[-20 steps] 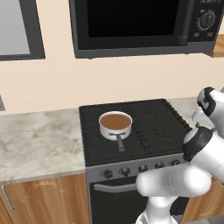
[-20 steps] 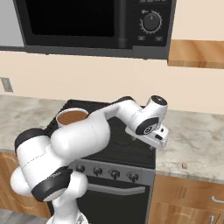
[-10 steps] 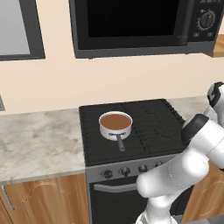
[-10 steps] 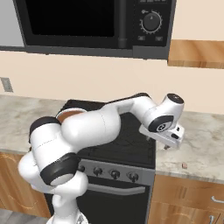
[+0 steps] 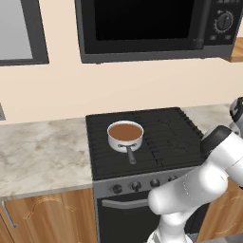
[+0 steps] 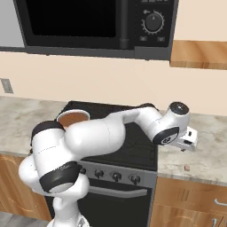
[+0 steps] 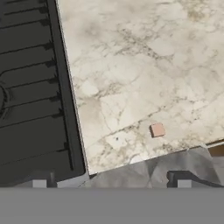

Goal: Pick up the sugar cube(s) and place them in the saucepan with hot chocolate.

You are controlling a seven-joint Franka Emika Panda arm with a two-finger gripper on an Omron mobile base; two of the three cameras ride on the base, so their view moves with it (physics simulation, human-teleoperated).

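A small pinkish sugar cube [image 7: 157,129] lies on the marble counter right of the stove, close to the front edge; it is the tiny speck [image 6: 186,168] in the right base view. My gripper [image 6: 189,147] hovers above that counter, a little behind and above the cube. Its dark fingertips [image 7: 183,183] stand wide apart and open with nothing between them, the gripper [image 7: 111,183] aimed down at the counter. The silver saucepan with hot chocolate [image 5: 125,135] sits on the stove's front left burner, handle toward the front, and shows partly behind my arm as the saucepan [image 6: 73,119].
The black stovetop [image 5: 161,137] has raised grates and its edge [image 7: 65,100] runs beside the counter. A microwave [image 5: 147,28] hangs above the stove. A wooden shelf [image 6: 199,54] juts out over the right counter [image 6: 208,150]. More marble counter [image 5: 42,152] lies left of the stove.
My arm has swung right, from above the stove's right edge out over the right-hand counter. The jaws stayed open. Saucepan and cube have not moved.
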